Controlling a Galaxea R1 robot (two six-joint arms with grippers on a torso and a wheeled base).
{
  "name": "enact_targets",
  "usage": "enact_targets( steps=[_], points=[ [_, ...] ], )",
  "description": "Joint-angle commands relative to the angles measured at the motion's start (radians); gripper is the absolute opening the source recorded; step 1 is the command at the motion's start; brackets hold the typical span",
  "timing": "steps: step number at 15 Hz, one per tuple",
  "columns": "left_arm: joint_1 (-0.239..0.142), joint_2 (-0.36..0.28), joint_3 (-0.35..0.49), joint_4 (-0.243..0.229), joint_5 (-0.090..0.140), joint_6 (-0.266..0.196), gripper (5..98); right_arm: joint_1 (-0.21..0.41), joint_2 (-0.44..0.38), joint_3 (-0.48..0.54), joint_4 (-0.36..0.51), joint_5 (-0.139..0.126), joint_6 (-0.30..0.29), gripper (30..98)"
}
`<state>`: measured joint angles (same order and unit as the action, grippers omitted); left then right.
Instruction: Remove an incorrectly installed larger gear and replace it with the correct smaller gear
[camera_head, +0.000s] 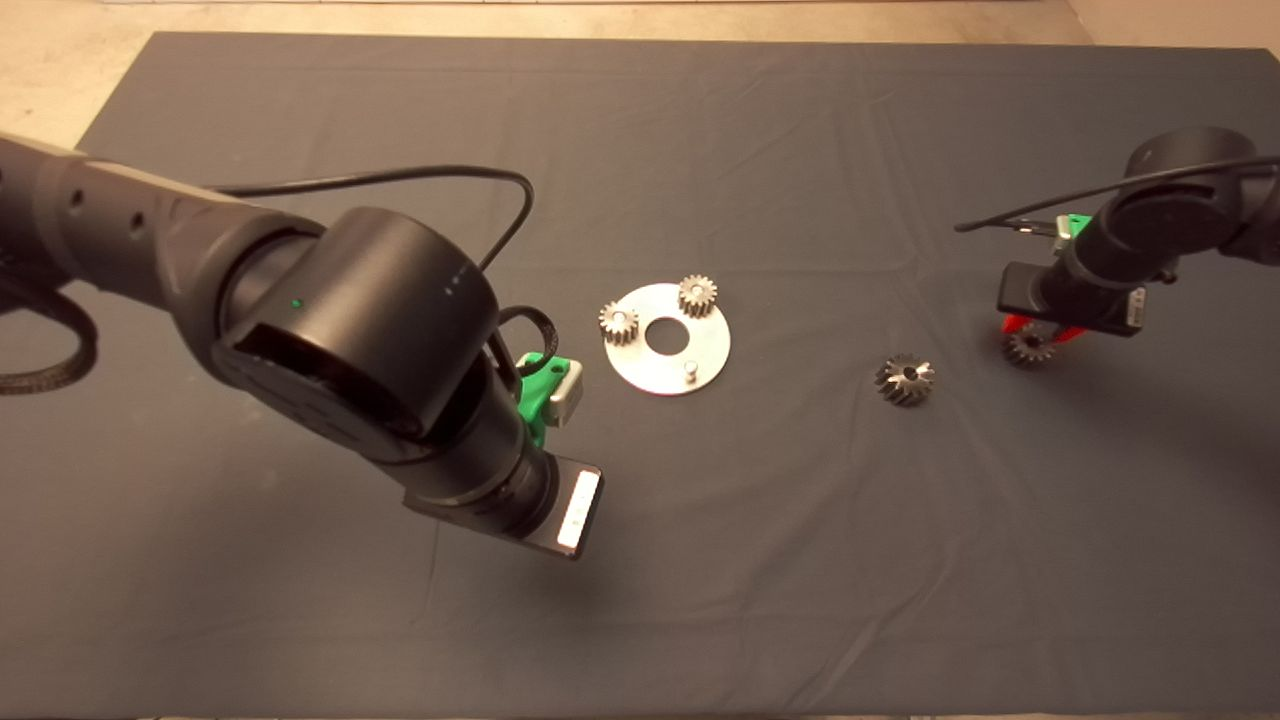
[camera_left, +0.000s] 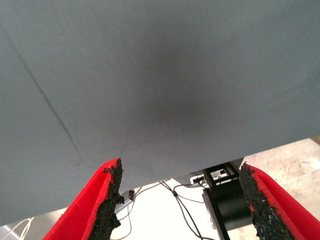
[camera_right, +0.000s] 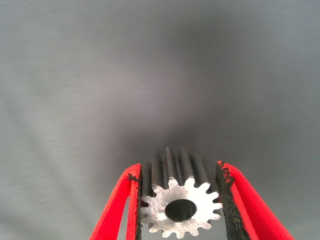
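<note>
The larger gear (camera_head: 905, 380), dark and slant-toothed, lies alone on the mat to the right of a round metal plate (camera_head: 706, 338). The plate carries two small gears (camera_head: 697, 294) (camera_head: 618, 322) and one bare peg (camera_head: 690, 369). My right gripper (camera_head: 1035, 335) is at the far right of the mat, shut on the smaller gear (camera_right: 181, 202), which also shows in the head view (camera_head: 1027, 346) low over the mat. In the right wrist view its pads (camera_right: 226, 200) press the gear's teeth on both sides. My left gripper (camera_left: 180, 170) is open and empty over bare mat, left of the plate.
The left arm (camera_head: 360, 340) reaches in over the mat's left half, its wrist just left of the plate. The mat's near edge, with cables and a black device on the floor beyond (camera_left: 225, 200), shows in the left wrist view.
</note>
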<state>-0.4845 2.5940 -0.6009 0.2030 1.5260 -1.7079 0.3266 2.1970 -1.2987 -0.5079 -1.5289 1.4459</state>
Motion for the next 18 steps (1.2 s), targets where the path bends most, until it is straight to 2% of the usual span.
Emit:
enact_targets(
  steps=[1, 2, 5, 7, 12, 15, 18],
  points=[
    [0.000, 0.001, -0.002, 0.004, 0.126, -0.001, 59.2, 0.031, 0.004, 0.012, 0.105, -0.129, 0.001, 32.0],
    [0.000, 0.001, -0.002, 0.003, 0.128, -0.001, 59.2, 0.040, 0.014, 0.015, 0.153, -0.129, -0.009, 32.0],
    [0.006, -0.001, -0.002, 0.003, 0.128, -0.001, 59.2, 0.137, 0.034, 0.026, 0.350, -0.129, -0.023, 32.0],
    [0.007, -0.013, -0.003, 0.003, 0.132, -0.001, 59.2, 0.169, 0.069, 0.027, 0.426, -0.129, -0.053, 32.0],
    [0.007, -0.024, -0.023, 0.003, 0.132, 0.016, 59.2, 0.238, 0.172, 0.025, 0.476, -0.128, -0.064, 31.9],
    [0.007, -0.047, -0.022, 0.003, 0.132, 0.041, 59.2, 0.236, 0.270, -0.004, 0.476, -0.128, -0.067, 31.8],
    [0.007, -0.079, -0.011, 0.003, 0.132, 0.051, 59.2, 0.236, 0.325, -0.029, 0.476, -0.126, -0.064, 31.8]
  ],
)
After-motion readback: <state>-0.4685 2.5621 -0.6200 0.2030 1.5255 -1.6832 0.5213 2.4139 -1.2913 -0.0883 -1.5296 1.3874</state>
